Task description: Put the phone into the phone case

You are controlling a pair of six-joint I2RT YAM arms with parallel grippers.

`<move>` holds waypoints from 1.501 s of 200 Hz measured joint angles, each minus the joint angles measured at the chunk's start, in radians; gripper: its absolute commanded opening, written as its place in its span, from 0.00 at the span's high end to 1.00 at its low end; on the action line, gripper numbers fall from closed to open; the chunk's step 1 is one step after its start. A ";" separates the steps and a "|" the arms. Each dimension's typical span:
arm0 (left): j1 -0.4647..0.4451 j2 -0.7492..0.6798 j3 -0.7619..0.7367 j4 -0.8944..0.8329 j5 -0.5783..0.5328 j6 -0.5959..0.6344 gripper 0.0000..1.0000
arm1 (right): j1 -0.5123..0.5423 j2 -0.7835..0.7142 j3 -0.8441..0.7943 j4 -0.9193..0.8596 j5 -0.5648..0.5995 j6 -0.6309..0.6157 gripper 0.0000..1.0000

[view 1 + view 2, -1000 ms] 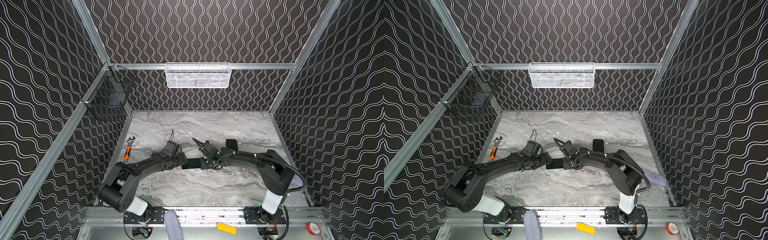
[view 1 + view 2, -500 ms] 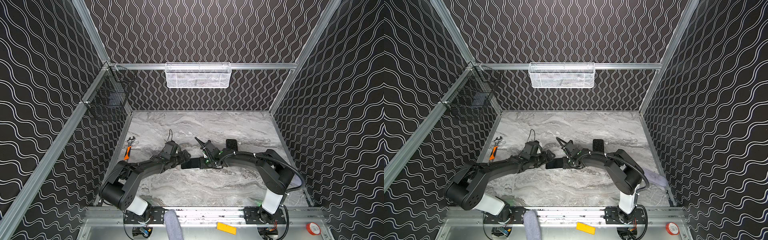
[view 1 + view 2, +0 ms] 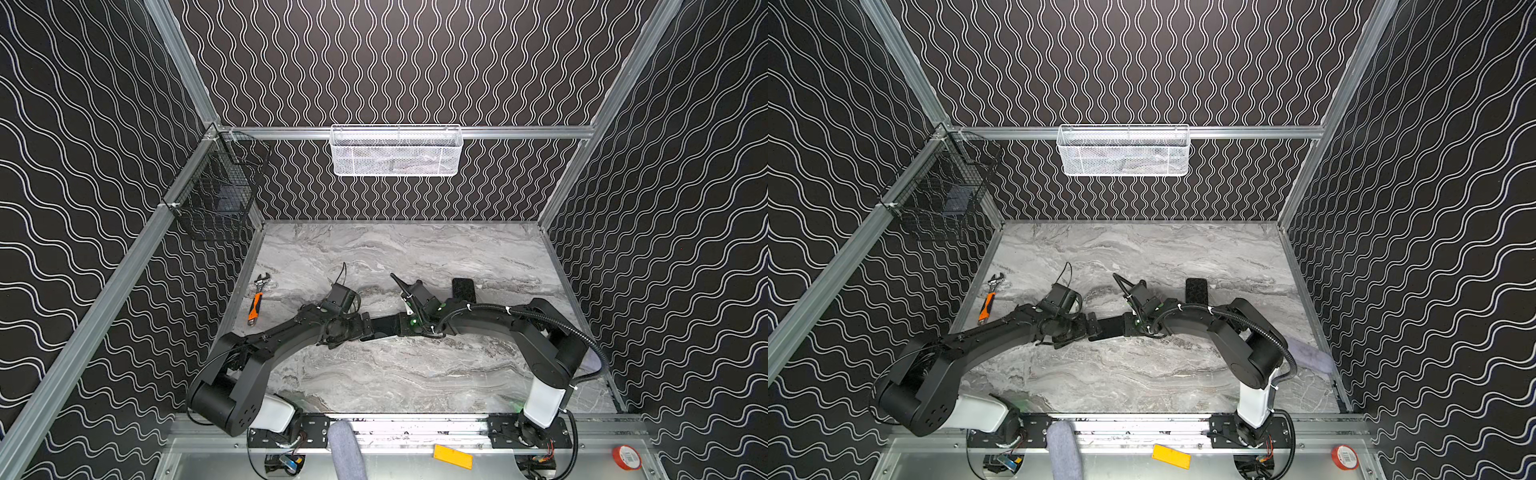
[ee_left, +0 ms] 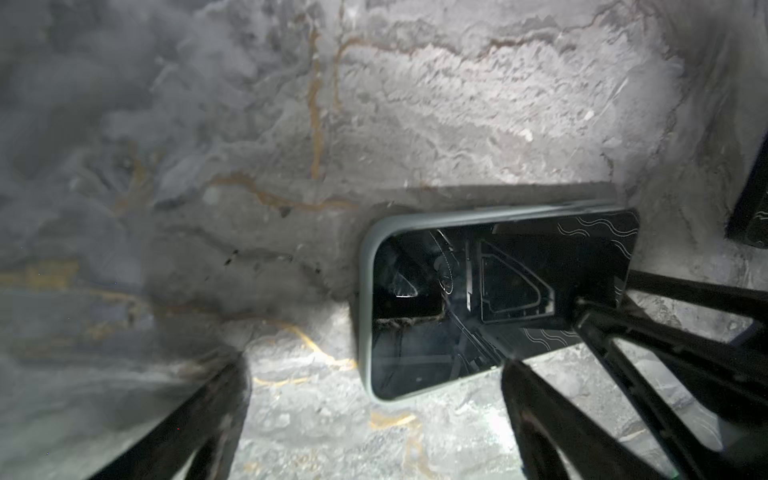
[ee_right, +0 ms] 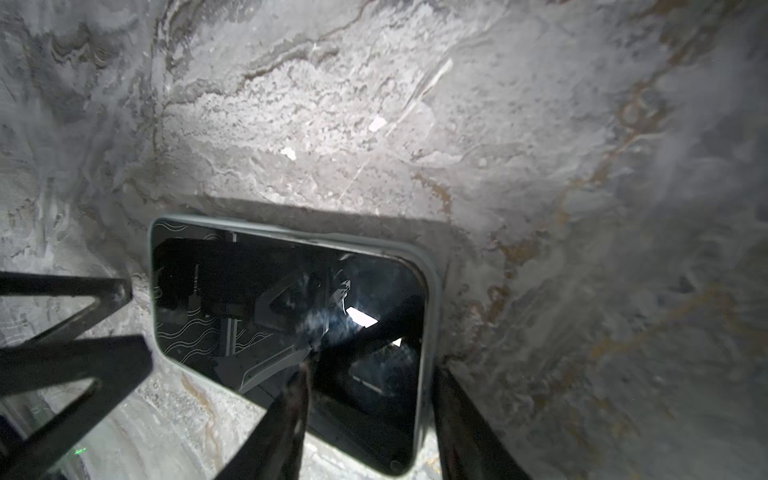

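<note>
At the middle of the tabletop (image 3: 395, 382), the left gripper (image 4: 372, 368) stands released: its jaws are spread wide, and one short end of the phone (image 4: 478, 307) lies in the gap between them. The right gripper (image 5: 372, 368) meets the opposite short end. One of its fingers (image 5: 286, 415) lies over the screen and the other sits just outside the end rim. Its jaws stand partly apart, and whether they clamp the phone cannot be told. The phone lies flat, screen up, with its long axis running from one gripper to the other in both top views. A grey-green phone case (image 4: 363, 299) rims the screen along every edge that shows, so the phone sits in it; whether it is fully seated cannot be told. Beyond the right arm, toward the back edge, a dark flat rectangle (image 3: 463, 289) lies apart from the phone. A wrench (image 3: 257, 299) with an orange handle lies near the left edge of the tabletop.
</note>
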 measured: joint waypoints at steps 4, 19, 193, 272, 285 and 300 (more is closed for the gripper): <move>0.000 -0.002 -0.005 0.006 0.003 0.001 0.02 | 0.000 0.000 0.000 0.000 0.000 0.000 0.49; 0.002 0.001 -0.017 0.041 0.027 0.001 0.02 | 0.000 0.000 0.000 0.002 0.000 0.003 0.49; 0.004 -0.062 -0.156 0.349 0.191 -0.113 0.08 | -0.002 0.029 0.004 0.064 0.053 0.002 0.49; 0.000 -0.074 -0.049 0.120 0.181 -0.082 0.02 | -0.001 0.032 0.005 0.081 0.043 0.002 0.49; 0.000 -0.084 -0.033 0.065 0.159 -0.072 0.01 | -0.001 0.031 0.005 0.081 0.042 0.002 0.49; 0.000 -0.091 -0.031 0.014 0.140 -0.060 0.02 | -0.001 0.031 0.005 0.082 0.037 0.002 0.49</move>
